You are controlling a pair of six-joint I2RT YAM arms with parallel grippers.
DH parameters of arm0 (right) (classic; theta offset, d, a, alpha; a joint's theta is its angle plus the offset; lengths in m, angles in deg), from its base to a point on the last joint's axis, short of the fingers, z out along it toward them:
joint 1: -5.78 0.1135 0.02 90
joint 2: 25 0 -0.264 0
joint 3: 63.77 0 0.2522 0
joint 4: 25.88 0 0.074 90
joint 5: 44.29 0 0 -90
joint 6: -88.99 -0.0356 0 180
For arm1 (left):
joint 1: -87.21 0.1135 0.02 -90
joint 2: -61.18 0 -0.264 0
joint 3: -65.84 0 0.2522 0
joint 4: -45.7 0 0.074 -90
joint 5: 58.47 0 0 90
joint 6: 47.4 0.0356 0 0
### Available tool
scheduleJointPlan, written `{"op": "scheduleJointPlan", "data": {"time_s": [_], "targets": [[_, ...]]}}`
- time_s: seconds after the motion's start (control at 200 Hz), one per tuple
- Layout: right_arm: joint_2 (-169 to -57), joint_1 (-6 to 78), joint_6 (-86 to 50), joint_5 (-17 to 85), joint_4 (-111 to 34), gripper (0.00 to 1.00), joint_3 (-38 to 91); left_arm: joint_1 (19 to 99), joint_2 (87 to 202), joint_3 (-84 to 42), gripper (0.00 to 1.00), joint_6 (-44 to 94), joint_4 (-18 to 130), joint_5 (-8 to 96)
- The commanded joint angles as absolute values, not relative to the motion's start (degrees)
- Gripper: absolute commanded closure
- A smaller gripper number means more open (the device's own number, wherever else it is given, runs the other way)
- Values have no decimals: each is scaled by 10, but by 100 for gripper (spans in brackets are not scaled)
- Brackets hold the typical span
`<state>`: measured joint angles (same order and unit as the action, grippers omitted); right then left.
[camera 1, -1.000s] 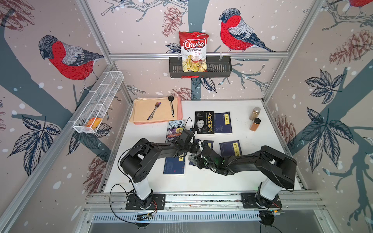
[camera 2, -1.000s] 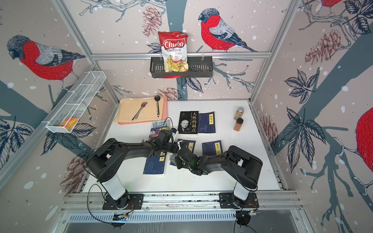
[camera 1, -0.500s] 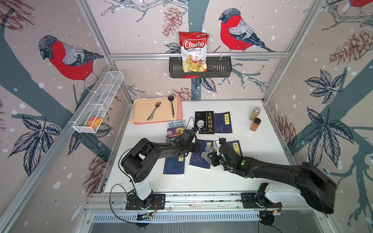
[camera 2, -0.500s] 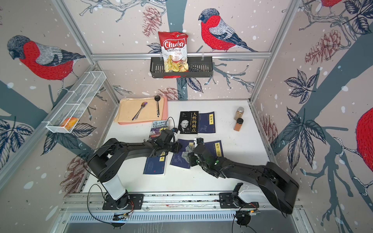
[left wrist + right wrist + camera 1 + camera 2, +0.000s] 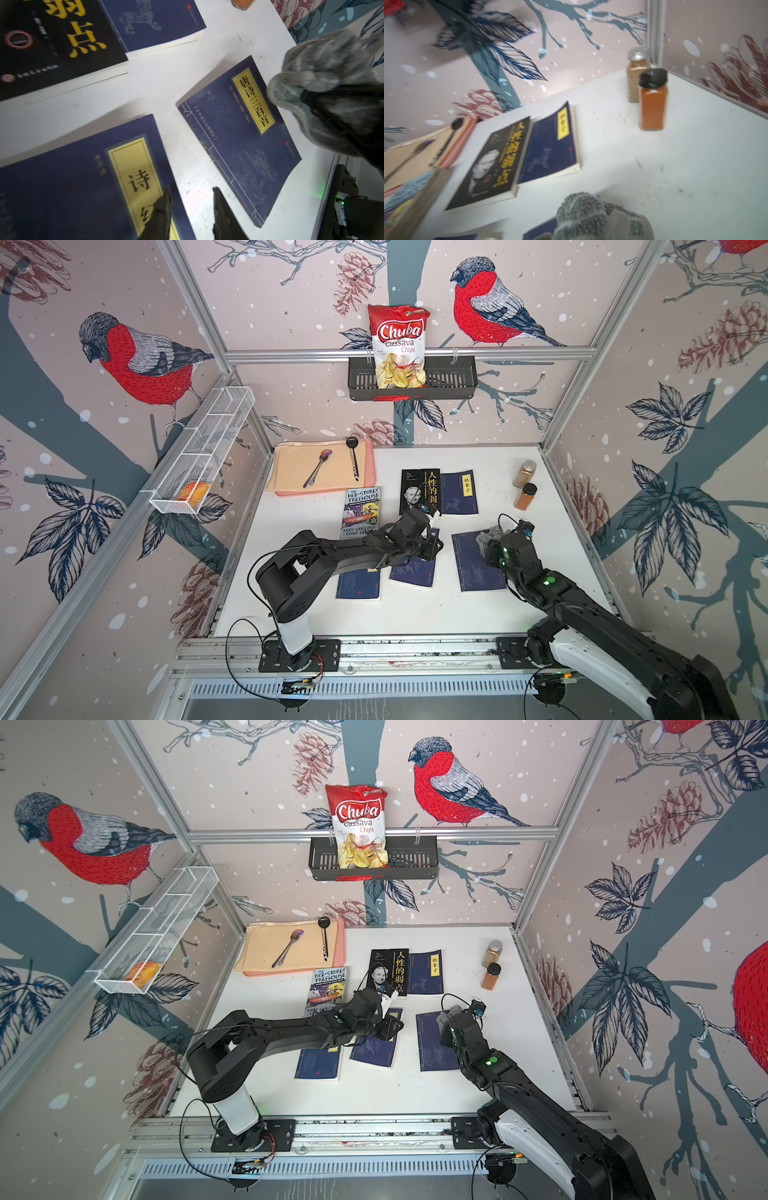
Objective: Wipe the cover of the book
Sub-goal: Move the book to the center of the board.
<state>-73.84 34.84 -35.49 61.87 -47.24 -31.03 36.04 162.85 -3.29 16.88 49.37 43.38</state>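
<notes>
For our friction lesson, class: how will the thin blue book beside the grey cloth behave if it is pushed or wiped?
The blue book looks thin and light and lies flat on the smooth white table, so a wipe would probably slide it unless it is pinned. Its paperback cover seems likely to flex; lifted by one edge, it may droop.

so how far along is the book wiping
Done: the right gripper holds the grey cloth. In hand: cloth is over the far end of a navy book, contact unclear; left gripper hovers open over the neighbouring book. To do: the wiping strokes; no cover shows as cleaned.
</notes>
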Motion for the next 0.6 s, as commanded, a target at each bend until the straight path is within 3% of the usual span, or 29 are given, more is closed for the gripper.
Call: {"op": "scheduleJointPlan", "data": {"time_s": [0.0, 0.34, 0.595], "targets": [[-766, 303, -355, 559, -437, 89, -323, 346, 1648, -43, 65, 156, 467, 444], [-800, 263, -373, 483, -408, 92, -359, 327, 1737, -78, 63, 138, 443, 458], [-818, 323, -402, 478, -379, 93, -364, 332, 1755, -99, 63, 148, 465, 443]]}}
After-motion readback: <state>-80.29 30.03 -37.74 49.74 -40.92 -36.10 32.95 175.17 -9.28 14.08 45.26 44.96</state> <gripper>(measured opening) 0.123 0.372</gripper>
